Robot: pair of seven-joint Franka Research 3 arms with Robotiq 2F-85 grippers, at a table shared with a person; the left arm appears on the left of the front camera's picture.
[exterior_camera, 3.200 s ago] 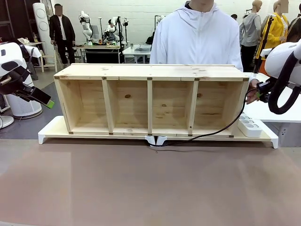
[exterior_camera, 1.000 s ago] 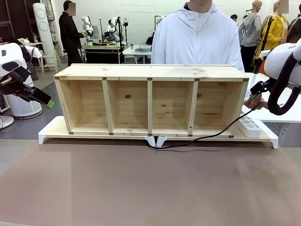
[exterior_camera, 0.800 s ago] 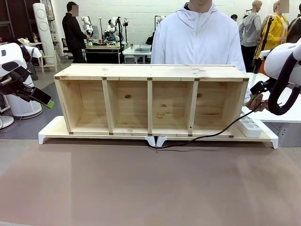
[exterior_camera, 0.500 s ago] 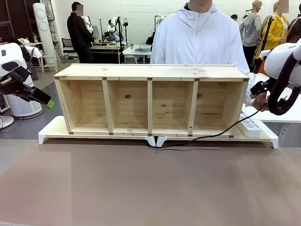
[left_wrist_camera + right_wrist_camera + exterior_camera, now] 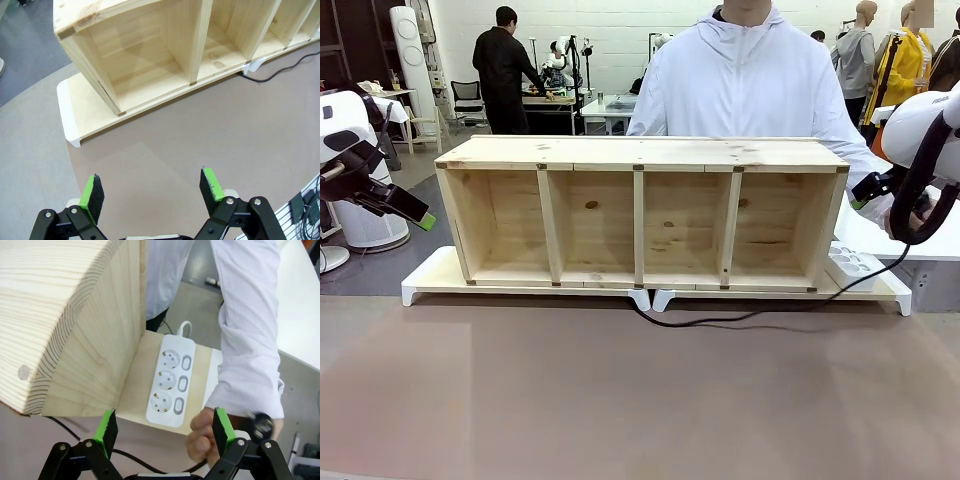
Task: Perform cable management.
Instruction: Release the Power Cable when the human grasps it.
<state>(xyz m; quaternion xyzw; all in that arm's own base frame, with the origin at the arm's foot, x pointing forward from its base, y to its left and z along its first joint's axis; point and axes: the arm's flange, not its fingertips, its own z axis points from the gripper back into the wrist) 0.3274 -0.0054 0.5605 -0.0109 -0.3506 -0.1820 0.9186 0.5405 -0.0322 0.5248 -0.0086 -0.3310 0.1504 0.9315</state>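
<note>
Person's hand [image 5: 202, 434] holds black plug [image 5: 260, 424] outside spread green pads of right claw [image 5: 163, 428], beside white power strip [image 5: 171, 382]. Thin black cable [image 5: 740, 320] trails along brown worktop [image 5: 640, 400]. Pinch plug squarely before pulling. Left claw [image 5: 152, 192] spread, idle.

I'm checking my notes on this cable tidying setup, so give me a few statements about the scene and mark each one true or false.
1. The power strip has a plug in one socket. False: all three sockets are empty.
2. The right end effector is open. True.
3. The cable runs along the table in front of the wooden shelf. True.
4. The left end effector holds the cable. False: it is open and holds nothing.
5. The person's hand is next to the right end effector. True.
</note>
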